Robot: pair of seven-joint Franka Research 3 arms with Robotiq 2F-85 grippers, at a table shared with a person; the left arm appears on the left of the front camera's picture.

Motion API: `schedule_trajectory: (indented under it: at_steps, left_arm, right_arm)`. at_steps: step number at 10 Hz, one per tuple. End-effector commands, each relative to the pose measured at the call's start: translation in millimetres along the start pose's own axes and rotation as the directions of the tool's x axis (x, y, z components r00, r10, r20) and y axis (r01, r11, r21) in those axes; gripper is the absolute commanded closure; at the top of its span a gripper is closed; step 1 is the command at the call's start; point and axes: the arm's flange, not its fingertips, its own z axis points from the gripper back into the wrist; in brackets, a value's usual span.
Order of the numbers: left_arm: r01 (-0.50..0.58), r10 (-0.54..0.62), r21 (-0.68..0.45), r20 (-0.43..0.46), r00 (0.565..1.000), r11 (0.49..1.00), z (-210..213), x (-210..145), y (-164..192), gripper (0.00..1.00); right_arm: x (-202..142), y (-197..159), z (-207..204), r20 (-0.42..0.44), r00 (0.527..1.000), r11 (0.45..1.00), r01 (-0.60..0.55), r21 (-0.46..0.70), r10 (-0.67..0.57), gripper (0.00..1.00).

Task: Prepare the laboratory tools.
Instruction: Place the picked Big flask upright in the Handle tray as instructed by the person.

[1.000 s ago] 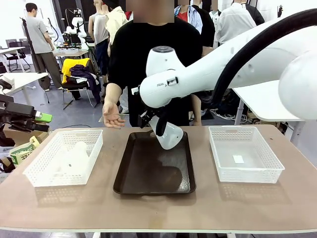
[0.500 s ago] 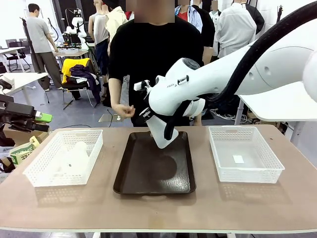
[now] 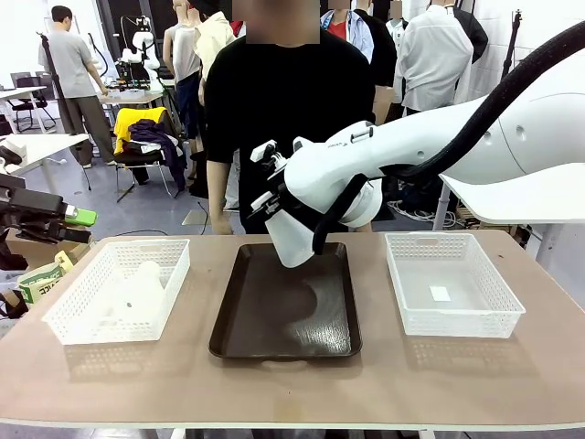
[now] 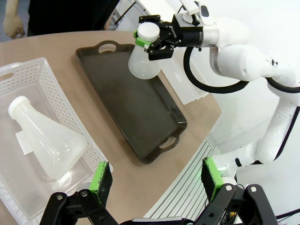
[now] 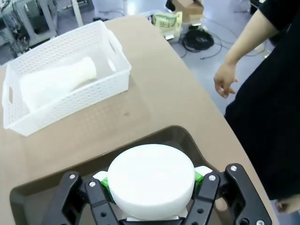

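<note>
A milky-white conical flask (image 3: 291, 240) hangs tilted above the far end of the dark tray (image 3: 274, 338), off its surface. My right gripper (image 3: 269, 203) is shut on its neck. In the right wrist view the flask's round white top (image 5: 151, 174) sits between the green pads, and the left wrist view shows the held flask (image 4: 143, 63) from across the table. The second flask (image 4: 44, 138) lies on its side in the left white basket (image 3: 69, 315); the right wrist view shows this flask (image 5: 56, 82) too. My left gripper (image 4: 156, 180) is open and holds nothing, off the table's left end.
A white mesh basket (image 3: 494, 302) at the right holds only a small white label. The person in black stands at the far edge behind the tray, one hand (image 5: 226, 79) hanging by the side. A cardboard box (image 5: 185, 9) and cables lie on the floor beyond.
The person's outstretched open palm has drawn back and dropped to the side. My right gripper has turned and carried the flask slightly left and up over the tray.
</note>
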Motion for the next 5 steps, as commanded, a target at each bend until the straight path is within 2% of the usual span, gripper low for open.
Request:
schedule_trajectory:
  at_steps: [1, 3, 5]
  left_arm:
    - [0.02, -0.019, -0.017, 0.025, 1.0, 1.0, -1.0, -0.9, 2.5, 0.0]
    - [0.02, -0.019, -0.017, 0.025, 1.0, 1.0, -1.0, -0.9, 2.5, 0.0]
    - [0.02, -0.019, -0.017, 0.025, 1.0, 1.0, -1.0, -0.9, 2.5, 0.0]
  right_arm:
    - [16.0, 9.0, 0.1, 0.02, 1.0, 1.0, -0.012, -0.004, 0.012, 1.0]
    - [3.2, 3.3, -0.6, 0.003, 1.0, 1.0, -0.005, 0.002, 0.005, 1.0]
    - [-15.4, 0.2, -2.9, 0.153, 0.988, 0.987, -0.042, 0.155, 0.018, 1.0]
